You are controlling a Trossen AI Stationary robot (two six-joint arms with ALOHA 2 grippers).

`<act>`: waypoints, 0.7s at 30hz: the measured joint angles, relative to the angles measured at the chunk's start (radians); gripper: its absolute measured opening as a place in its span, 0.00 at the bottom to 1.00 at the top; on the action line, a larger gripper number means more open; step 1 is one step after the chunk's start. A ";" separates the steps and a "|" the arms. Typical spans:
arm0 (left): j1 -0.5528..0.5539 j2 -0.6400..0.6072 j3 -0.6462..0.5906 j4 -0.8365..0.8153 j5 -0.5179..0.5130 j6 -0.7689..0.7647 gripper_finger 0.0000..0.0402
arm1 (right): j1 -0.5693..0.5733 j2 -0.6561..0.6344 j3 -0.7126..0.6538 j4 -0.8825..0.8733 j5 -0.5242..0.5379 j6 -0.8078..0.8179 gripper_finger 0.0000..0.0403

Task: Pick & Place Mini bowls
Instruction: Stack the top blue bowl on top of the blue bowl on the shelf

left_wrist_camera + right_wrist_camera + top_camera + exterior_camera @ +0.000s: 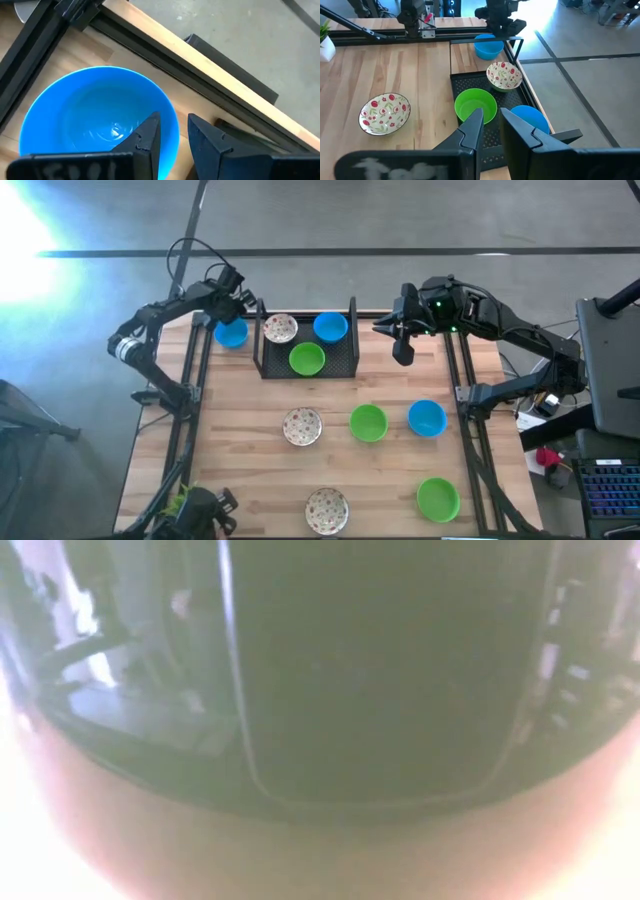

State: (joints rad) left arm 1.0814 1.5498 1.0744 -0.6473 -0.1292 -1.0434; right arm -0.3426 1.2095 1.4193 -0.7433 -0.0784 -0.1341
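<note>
Left wrist view: left gripper (172, 137) fingers partly open above blue bowl (95, 117); right fingers narrowly apart, empty.

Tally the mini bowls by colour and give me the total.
Blue bowls: 3
Green bowls: 3
White patterned bowls: 3
Total: 9
</note>
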 joint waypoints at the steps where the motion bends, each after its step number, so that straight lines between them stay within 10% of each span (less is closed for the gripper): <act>1: 0.000 0.009 0.000 0.005 -0.003 -0.007 0.22 | 0.000 0.000 0.000 0.000 0.000 0.000 0.14; 21: 0.017 0.043 -0.003 0.052 -0.003 -0.044 0.22 | 0.000 0.000 0.000 -0.003 0.000 0.001 0.14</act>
State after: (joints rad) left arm 1.0980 1.5928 1.0718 -0.5948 -0.1317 -1.0869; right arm -0.3428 1.2095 1.4193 -0.7464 -0.0784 -0.1331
